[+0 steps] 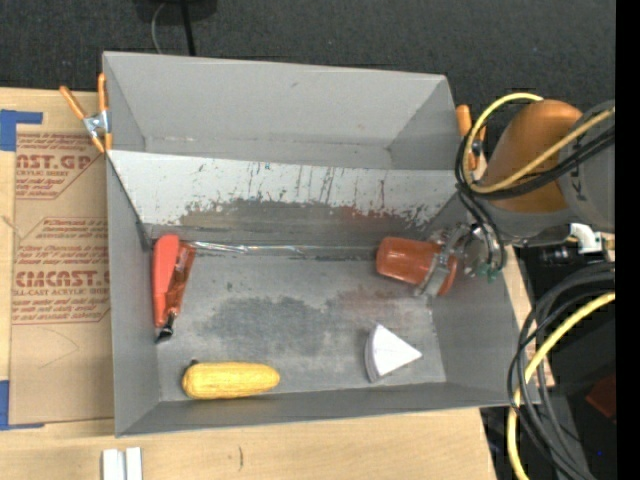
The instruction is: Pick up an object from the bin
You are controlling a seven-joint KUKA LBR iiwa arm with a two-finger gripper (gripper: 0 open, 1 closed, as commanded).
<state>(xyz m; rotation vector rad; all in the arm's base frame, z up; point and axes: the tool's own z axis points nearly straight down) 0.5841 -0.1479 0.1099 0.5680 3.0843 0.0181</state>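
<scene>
Abutting red-brown cylinder [403,260], right rear of bin [280,98]: pincer [442,268]; open or closed, cannot tell; yellow corn [230,379] front-left

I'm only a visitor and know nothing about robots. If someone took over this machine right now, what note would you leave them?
Gripper: low at the right side of the bin, right against a red-brown cylinder near the back wall. Whether it has a grip is unclear.
Other things: orange-red tool along the left wall, yellow corn cob at the front, white wedge at front right.
Done: the arm is at the cylinder.
Left: confirm the grip, then lift it out. Nothing looks lifted yet.
</scene>
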